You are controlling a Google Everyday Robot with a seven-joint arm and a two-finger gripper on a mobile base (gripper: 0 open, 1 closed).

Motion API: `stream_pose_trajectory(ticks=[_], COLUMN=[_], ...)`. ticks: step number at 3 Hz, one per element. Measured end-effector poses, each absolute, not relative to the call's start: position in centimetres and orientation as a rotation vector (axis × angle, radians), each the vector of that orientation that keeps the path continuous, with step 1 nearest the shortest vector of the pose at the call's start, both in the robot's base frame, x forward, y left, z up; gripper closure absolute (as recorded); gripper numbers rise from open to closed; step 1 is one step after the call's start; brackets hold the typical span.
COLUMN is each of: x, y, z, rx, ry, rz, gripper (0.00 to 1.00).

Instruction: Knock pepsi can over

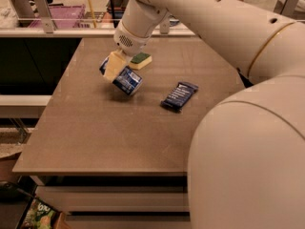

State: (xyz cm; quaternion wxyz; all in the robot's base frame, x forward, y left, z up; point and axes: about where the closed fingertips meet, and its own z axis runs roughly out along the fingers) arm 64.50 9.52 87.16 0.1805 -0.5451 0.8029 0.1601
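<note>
The pepsi can is well off upright. Its long axis slants from the upper left to the lower right of the camera view, roughly along the tabletop rather than standing on it. One end points toward the far left corner and the other toward the near right. Which end is the top cannot be told. The can sits in the far left part of the tabletop, and a soft shadow lies just below it. Whether it rests on the surface or hangs slightly above it cannot be told. The end effector reaches down from the white arm that comes in from the upper right. Its cream-coloured tip lies across the upper left part of the can and touches it, so blue shows on both sides. It grips the can, but how far open it is cannot be told. The can is dark blue with pale markings on its side. A green and yellow sponge lies just behind it, and a flat dark-blue snack bar lies apart to the right.
</note>
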Motion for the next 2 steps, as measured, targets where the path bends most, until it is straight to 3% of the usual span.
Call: stream_pose_trajectory(ticks=[2], x=[65.5], y=[10.9], z=[84.8], rx=[-1.563], ry=[2.248], rz=[0.494], gripper=[1.0])
